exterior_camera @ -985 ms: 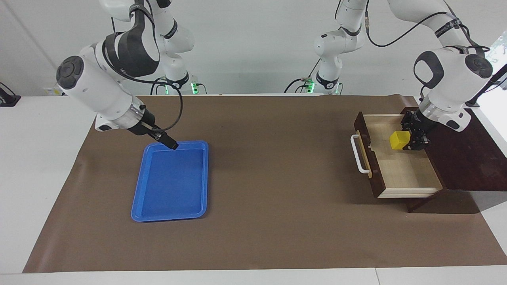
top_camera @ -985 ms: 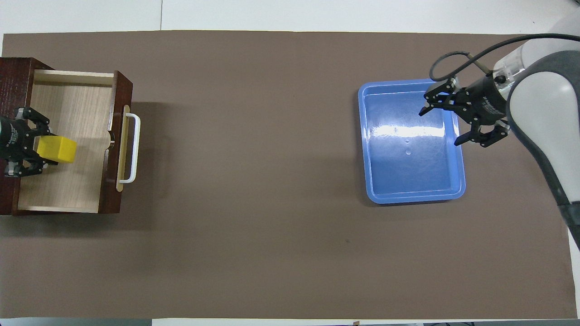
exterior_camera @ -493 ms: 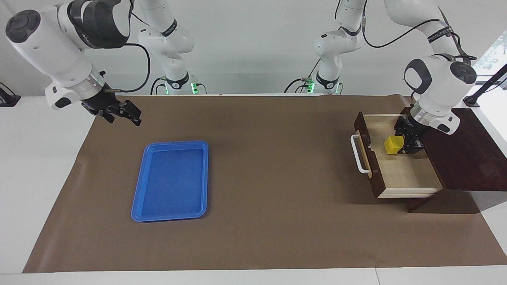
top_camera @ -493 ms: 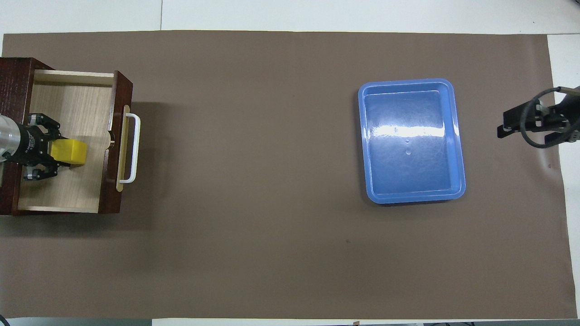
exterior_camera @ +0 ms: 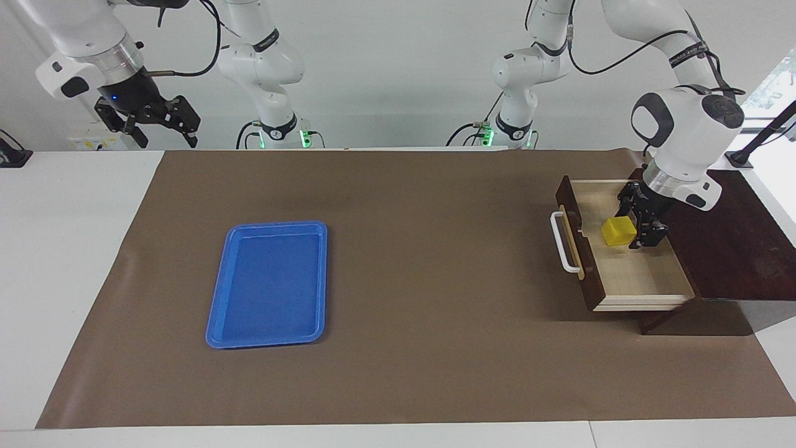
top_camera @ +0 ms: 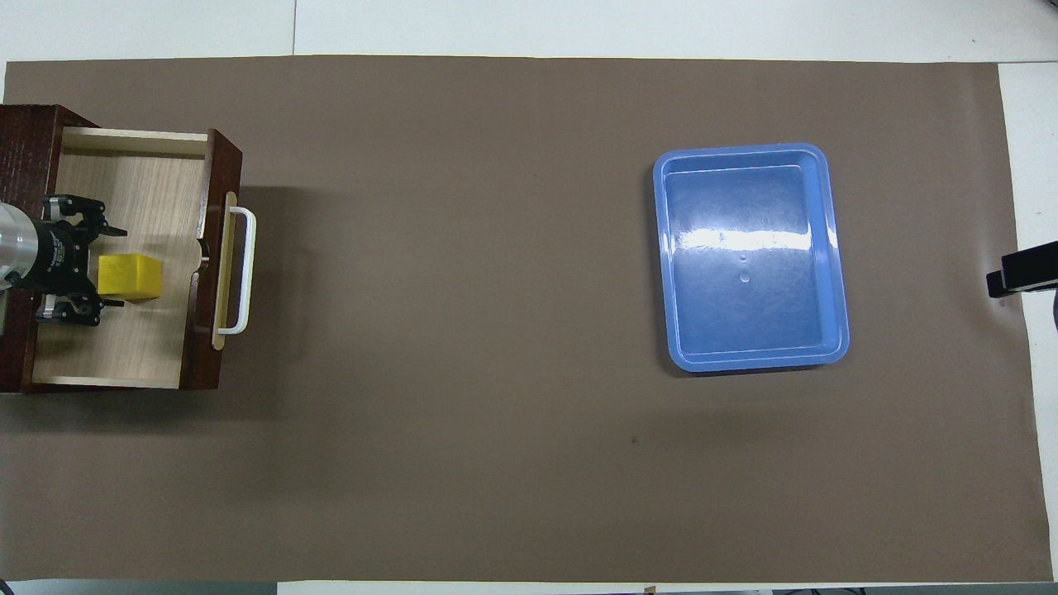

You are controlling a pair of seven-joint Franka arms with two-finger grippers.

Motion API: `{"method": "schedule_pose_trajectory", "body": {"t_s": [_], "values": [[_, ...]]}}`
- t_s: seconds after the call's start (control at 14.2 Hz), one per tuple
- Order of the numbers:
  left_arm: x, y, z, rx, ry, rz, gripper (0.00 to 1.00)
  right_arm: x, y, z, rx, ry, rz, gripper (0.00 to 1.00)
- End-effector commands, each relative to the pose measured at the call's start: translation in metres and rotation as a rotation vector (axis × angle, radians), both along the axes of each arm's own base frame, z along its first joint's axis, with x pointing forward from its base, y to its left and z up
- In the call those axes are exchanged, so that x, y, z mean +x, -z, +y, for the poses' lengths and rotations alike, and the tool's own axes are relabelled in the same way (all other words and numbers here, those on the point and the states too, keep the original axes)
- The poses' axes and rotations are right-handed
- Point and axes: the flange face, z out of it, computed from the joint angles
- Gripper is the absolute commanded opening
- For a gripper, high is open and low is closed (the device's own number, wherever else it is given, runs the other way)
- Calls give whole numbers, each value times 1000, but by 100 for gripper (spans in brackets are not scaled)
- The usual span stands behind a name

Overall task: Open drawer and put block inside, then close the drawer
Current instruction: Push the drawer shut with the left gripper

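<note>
The dark brown drawer [exterior_camera: 640, 274] stands pulled open from its cabinet [exterior_camera: 734, 242], its white bar handle [exterior_camera: 563, 242] facing the table's middle. The yellow block [exterior_camera: 619, 231] sits on the pale drawer floor [top_camera: 140, 182]. My left gripper [exterior_camera: 635, 229] is down inside the drawer with its fingers spread on either side of the block [top_camera: 130, 277], and gaps show in the overhead view. My right gripper [exterior_camera: 158, 121] is open and empty, raised high over the table edge at the right arm's end. Only a dark tip of it [top_camera: 1021, 277] shows in the overhead view.
An empty blue tray [exterior_camera: 270, 283] lies on the brown mat toward the right arm's end; it also shows in the overhead view [top_camera: 748, 264]. White table surface borders the mat.
My left gripper lowered the block into the drawer and opened off it. My right gripper rose from over the blue tray and swung out to the right arm's end.
</note>
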Motion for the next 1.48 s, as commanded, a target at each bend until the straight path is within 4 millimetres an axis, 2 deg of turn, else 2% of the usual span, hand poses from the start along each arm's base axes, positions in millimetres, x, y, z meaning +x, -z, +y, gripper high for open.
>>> {"method": "schedule_pose_trajectory", "body": {"t_s": [0.0, 0.07, 0.14, 0.21, 0.42, 0.56, 0.63, 0.7, 0.91, 1.13, 1.2, 1.41], "values": [[29, -32, -80, 21, -39, 26, 100, 6, 20, -1, -23, -27, -13, 100], [23, -24, -113, 56, -23, 30, 100, 9, 25, -2, -23, -25, -12, 100], [14, -13, -137, 69, -1, 35, 100, 9, 29, -1, -22, -26, -6, 100], [10, -8, -148, 75, 8, 27, 100, 9, 30, -1, -22, -23, -4, 100], [4, 20, -145, 116, 14, 28, 100, 10, 28, -2, -24, -28, -9, 100], [8, 20, -125, 126, 20, 1, 100, 12, 26, -2, -23, -28, -9, 100], [11, 19, -108, 129, 42, 5, 100, 12, 26, -2, -23, -28, -9, 100], [12, 18, -102, 134, 78, 14, 100, 12, 26, -2, -25, -28, -10, 100], [20, 6, -68, 139, 52, 18, 100, 13, 24, -2, -25, -29, -12, 100], [21, -7, -20, 149, 97, 26, 100, 13, 25, -3, -23, -27, -7, 100], [19, -6, 1, 150, 98, 30, 100, 13, 25, -3, -23, -27, -9, 100], [15, -5, 42, 153, 131, 34, 100, 14, 26, -3, -21, -28, -6, 100]]}}
